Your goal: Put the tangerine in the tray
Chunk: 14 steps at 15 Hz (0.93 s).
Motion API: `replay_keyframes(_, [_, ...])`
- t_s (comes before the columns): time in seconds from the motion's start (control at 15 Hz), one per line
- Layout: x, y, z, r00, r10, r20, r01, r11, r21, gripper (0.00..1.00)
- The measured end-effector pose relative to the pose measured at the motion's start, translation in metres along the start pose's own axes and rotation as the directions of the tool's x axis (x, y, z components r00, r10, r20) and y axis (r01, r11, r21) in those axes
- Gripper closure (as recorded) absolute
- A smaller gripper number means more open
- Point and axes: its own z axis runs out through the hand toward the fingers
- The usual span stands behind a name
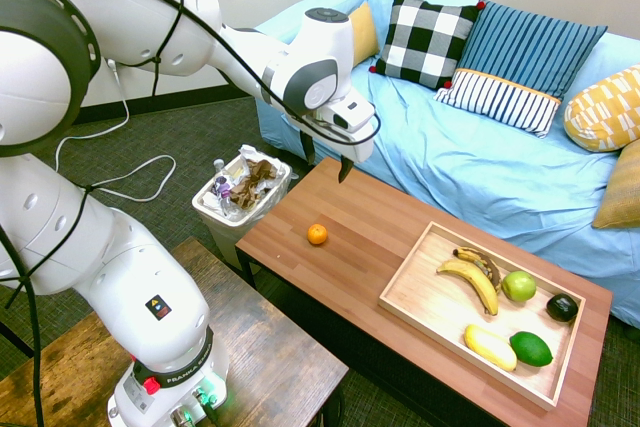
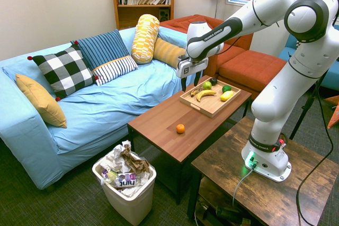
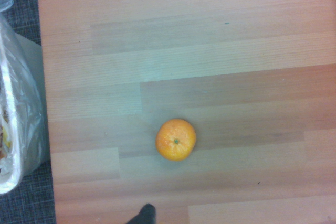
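Observation:
The tangerine is a small bright orange fruit lying alone on the reddish-brown table, near its end by the waste bin. The light-wood tray sits at the table's other end and holds bananas, a green apple, a lime, a yellow fruit and a dark fruit. My gripper hangs open and empty well above the table, higher than the tangerine and almost straight above it.
A white waste bin full of wrappers stands on the floor at the table's end. A blue sofa with several cushions runs along the table's far side. A darker wooden table bears the arm.

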Motion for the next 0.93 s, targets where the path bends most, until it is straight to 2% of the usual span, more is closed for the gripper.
replay_keyframes(0.33, [-0.001,-0.006,0.016,1.000,-0.006,0.003,0.006,1.000,-0.003,0.00])
replay_keyframes(0.93, [-0.025,-0.030,0.152,0.998,0.052,0.038,-0.049,0.996,-0.078,0.00])
